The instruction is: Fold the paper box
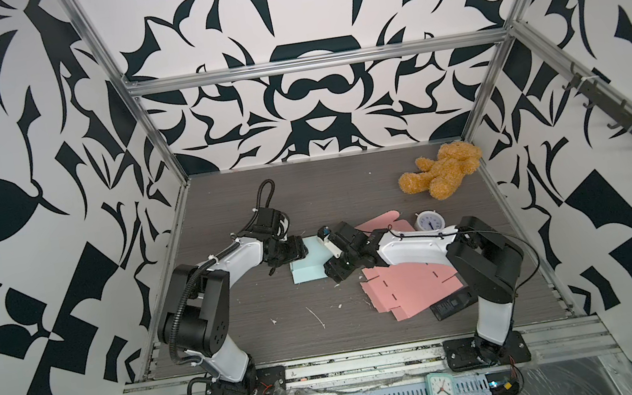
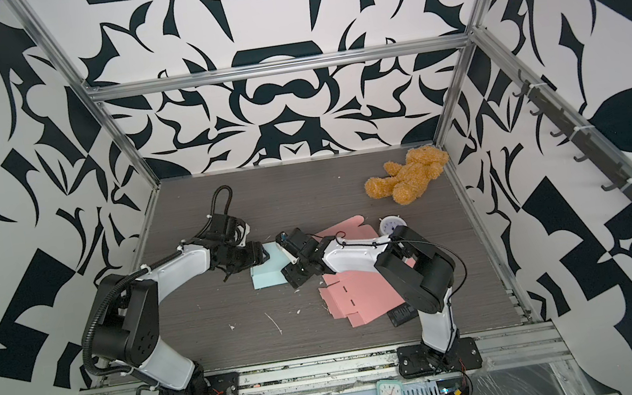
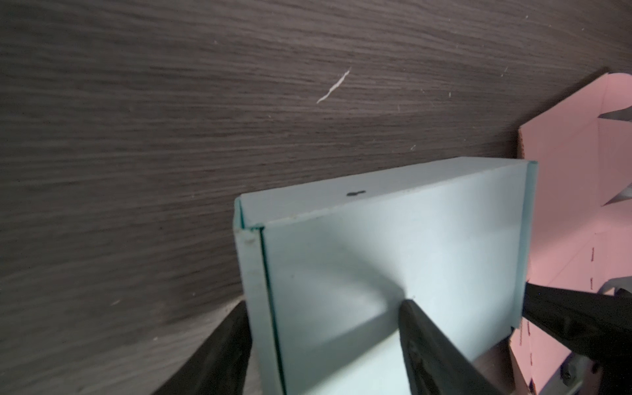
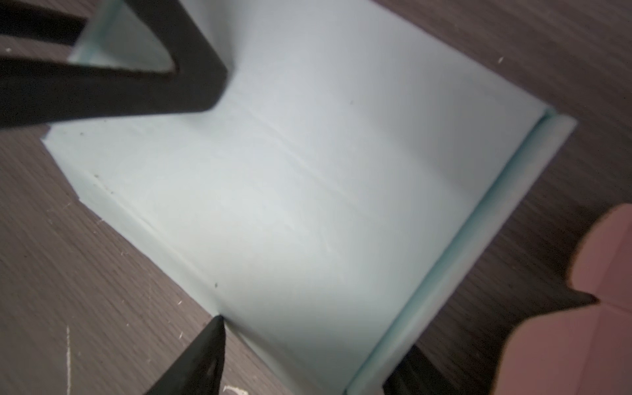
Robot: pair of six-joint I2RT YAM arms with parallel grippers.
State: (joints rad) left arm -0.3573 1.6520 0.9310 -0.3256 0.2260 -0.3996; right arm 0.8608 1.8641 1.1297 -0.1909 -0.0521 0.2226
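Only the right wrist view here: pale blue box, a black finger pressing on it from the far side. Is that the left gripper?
Observer: Yes. In a top view the left gripper reaches the box from the side opposite the right gripper.
Operator: Any openings on faces I can't see?
Observer: The left wrist view shows one small dark slot in the box's far face.
Operator: What's behind my arm?
Observer: A small white clock sits just beyond the right arm.
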